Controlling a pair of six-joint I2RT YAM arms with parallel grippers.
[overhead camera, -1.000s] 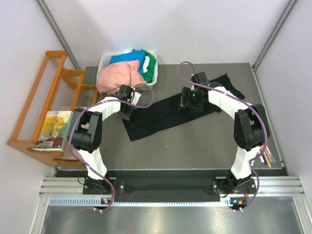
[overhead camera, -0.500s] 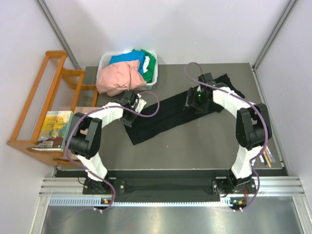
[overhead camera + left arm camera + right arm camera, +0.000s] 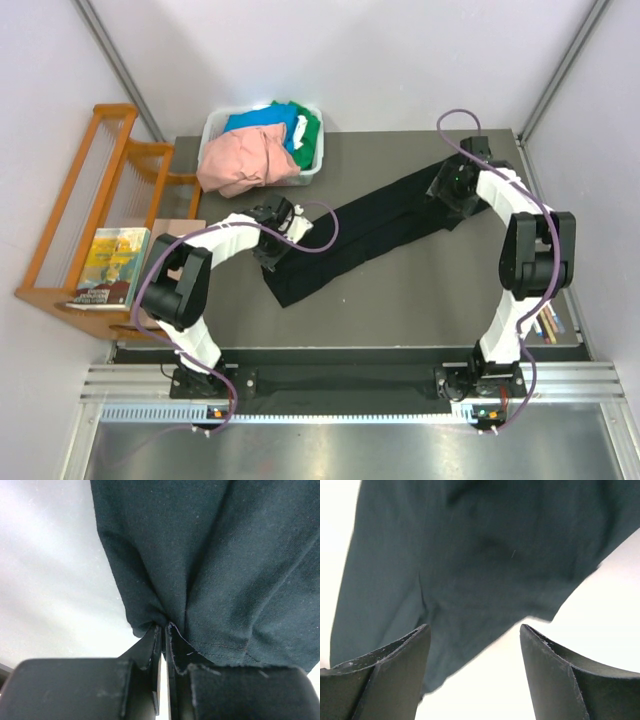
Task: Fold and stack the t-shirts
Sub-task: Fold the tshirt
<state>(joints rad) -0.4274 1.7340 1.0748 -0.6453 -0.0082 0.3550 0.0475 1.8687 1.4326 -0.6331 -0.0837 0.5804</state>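
A long black t-shirt (image 3: 370, 230) lies stretched in a diagonal band across the grey table. My left gripper (image 3: 272, 252) is at its near-left end. In the left wrist view this gripper (image 3: 165, 628) is shut on the hem of the black cloth (image 3: 225, 555). My right gripper (image 3: 450, 200) hovers over the far-right end. In the right wrist view it (image 3: 473, 630) stands open, with the black cloth (image 3: 480, 555) beyond the fingertips and nothing between them. Salmon-pink (image 3: 240, 160), blue (image 3: 262, 120) and green (image 3: 308, 127) shirts are heaped in the white bin (image 3: 314, 166).
The white bin stands at the table's far-left corner. A wooden rack (image 3: 90, 190) with a book (image 3: 110, 265) on it stands off the table's left side. Several pens (image 3: 545, 325) lie at the near-right edge.
My right gripper has swung right and back toward the far-right corner. The black shirt's near-left end now lies slightly nearer the front and further right. My left gripper has shifted slightly right, still holding the cloth.
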